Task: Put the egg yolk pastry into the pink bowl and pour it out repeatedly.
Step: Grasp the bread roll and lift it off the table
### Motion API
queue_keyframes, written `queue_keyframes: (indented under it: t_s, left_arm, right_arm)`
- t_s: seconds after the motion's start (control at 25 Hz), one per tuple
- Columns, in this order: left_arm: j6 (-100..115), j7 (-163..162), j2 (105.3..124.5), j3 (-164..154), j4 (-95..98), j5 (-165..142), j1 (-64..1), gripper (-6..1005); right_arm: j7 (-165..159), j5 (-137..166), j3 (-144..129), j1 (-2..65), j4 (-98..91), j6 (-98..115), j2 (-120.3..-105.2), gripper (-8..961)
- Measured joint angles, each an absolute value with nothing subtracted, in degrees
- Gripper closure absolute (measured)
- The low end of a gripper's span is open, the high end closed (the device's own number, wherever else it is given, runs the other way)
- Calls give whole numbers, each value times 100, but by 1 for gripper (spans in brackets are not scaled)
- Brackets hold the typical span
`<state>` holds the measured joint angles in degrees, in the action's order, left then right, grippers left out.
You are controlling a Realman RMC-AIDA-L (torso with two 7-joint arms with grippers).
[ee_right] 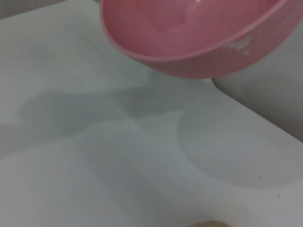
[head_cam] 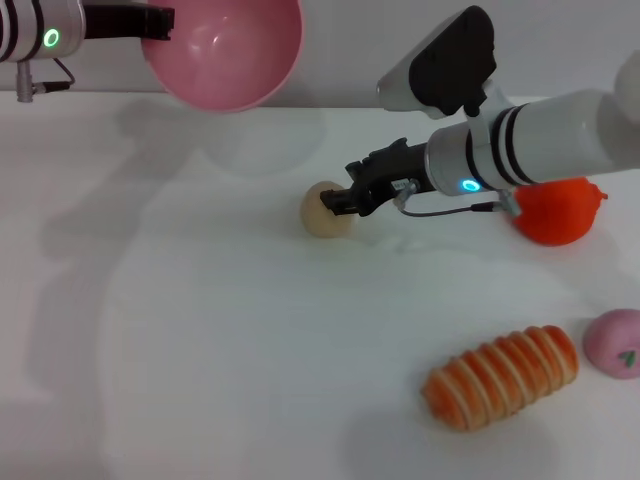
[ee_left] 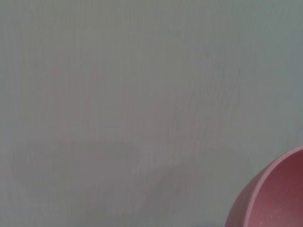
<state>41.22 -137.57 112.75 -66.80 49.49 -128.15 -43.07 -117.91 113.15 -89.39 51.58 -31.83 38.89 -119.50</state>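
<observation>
Head view, upper left of frame: left tool (head_cam: 160,28) clamped on rim of pink bowl (head_cam: 225,50), bowl held up off the white tabletop (head_cam: 200,350), tilted with its opening facing the camera. Nothing seen inside the bowl. Faint shadow of bowl on tabletop just below it.

Centre of frame: egg yolk pastry (head_cam: 322,212) resting on tabletop, pale beige ball, below and right of the raised bowl, well apart from it. Right tool (head_cam: 338,203) low at the pastry's right side, dark fingertips close by it; arm reaching in from the right edge. Whether those fingers are touching the pastry or closed on it: cannot tell.

Right of centre, behind the right arm: orange-red round item (head_cam: 558,212), partly hidden. Lower right: striped orange-and-cream bread roll (head_cam: 502,377) lying on tabletop; pink bun with green mark (head_cam: 614,343) just beside it at the right edge.

Left wrist view: only a curved slice of pink bowl (ee_left: 274,198) at lower right corner, blank tabletop elsewhere.

Right wrist view: pink bowl (ee_right: 199,33) filling the top, tilted, shadow beneath; sliver of pastry (ee_right: 210,224) at bottom edge.
</observation>
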Motion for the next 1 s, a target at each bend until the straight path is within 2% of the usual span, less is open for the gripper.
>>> queue_keyframes:
  t_s: [0.32,1.0]
  left_arm:
    - [4174,-13709,11284,-6679,5059,-12816,-4228,914]
    - [4355,-13716,11331,-6680,5356,-12952,-4150,913]
  right_arm:
    - [-11786,10877,-9383,5502,-2650,3454,-11965,407]
    - [-11786,10555,-9449,5518,-2386,3467,-11980,408]
